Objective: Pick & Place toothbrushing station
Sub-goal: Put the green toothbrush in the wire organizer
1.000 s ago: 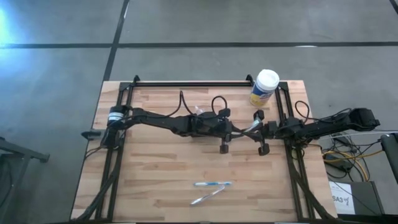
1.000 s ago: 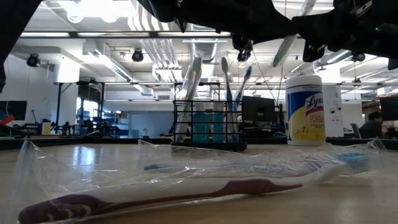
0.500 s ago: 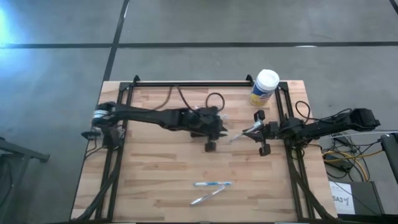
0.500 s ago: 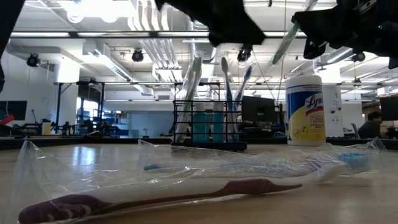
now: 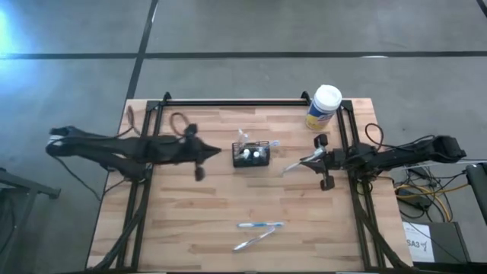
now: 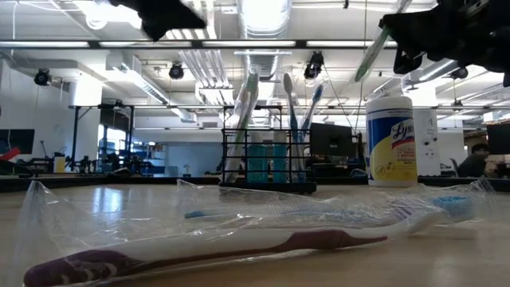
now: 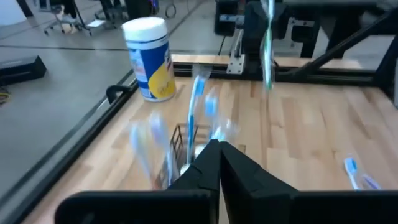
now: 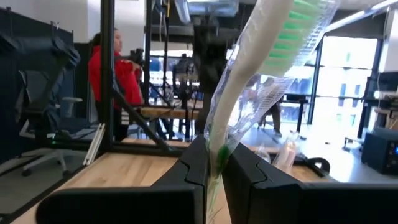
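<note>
The caddy stands upright near the middle of the surface, a little toward the far edge, with several toothbrushes already standing in it. The right pincer hangs above the surface between the caddy and the right edge, closed on a wrapped green toothbrush whose handle points toward the caddy. The left pincer sits off to the caddy's left, toward the left edge, with its fingers pressed together and nothing between them.

The step in hand looks like the delivery of one more brush: the right arm carries it but has not yet reached the caddy. Next it would need to bring the brush over the caddy, tip it upright, lower it into a free slot among the brushes already there, and only then let go.

Two more wrapped toothbrushes lie near the front edge, apparently waiting their turn. A wipes canister stands at the far right corner, well clear of the path.
</note>
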Motion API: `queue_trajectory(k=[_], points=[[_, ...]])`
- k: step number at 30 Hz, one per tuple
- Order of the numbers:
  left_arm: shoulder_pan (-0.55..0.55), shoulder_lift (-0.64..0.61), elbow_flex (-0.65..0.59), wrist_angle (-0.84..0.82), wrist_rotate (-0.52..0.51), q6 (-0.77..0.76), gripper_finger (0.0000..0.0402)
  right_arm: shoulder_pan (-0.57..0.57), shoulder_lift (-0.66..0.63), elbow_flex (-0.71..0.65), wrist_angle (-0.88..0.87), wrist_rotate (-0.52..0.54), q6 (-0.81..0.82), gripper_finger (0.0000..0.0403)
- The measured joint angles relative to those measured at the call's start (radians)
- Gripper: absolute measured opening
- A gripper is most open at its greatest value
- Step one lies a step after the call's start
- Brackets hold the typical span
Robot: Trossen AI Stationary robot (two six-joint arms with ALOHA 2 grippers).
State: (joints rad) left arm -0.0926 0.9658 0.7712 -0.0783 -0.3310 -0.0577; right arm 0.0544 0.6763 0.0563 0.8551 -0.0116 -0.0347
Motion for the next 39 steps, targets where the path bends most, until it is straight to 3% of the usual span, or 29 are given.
queue_trajectory(k=[7, 13, 18, 25, 39], points=[[0.001, -0.321, -0.382, 0.211, 0.000, -0.070, 0.0006, -0.014, -0.193, 0.029, -0.203, 0.003, -0.006, 0.0018], [0.000, -0.477, -0.545, 0.244, -0.001, -0.076, 0.0009, -0.018, -0.342, 0.118, -0.563, 0.040, 0.007, 0.0018], [0.000, -0.533, -0.613, 0.243, 0.000, -0.102, 0.0005, -0.018, -0.466, 0.180, -0.720, 0.059, -0.013, 0.0018], [0.000, -0.554, -0.647, 0.241, 0.000, -0.097, 0.0011, -0.018, -0.674, 0.194, -0.831, 0.003, -0.013, 0.0018], [0.000, -0.555, -0.647, 0.236, -0.003, -0.063, 0.0008, -0.018, -0.651, 0.086, -0.816, 0.022, 0.032, 0.0018]])
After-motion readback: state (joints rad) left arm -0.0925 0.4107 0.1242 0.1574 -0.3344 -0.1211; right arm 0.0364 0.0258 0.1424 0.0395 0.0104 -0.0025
